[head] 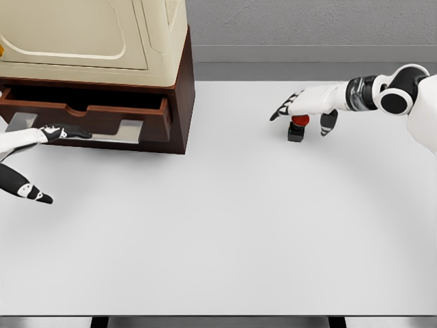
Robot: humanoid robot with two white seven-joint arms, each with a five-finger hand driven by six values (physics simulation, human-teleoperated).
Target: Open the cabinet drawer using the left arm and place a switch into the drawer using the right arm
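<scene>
A small black switch with a red button (pixel 297 128) stands on the white table (pixel 225 225) at the right rear. My right hand (pixel 301 120) hovers right over it, open, with the fingers on its left and the thumb on its right, not closed on it. The brown cabinet (pixel 179 89) stands at the rear left, and its drawer (pixel 89 117) is pulled out a little, leaving a dark gap above the drawer front. My left hand (pixel 67 166) enters at the left edge, open, its fingers lying along the drawer front and its thumb spread below.
A cream-coloured appliance (pixel 102 34) sits on top of the cabinet. A grey wall runs behind the table. The table's front edge lies near the bottom of the picture.
</scene>
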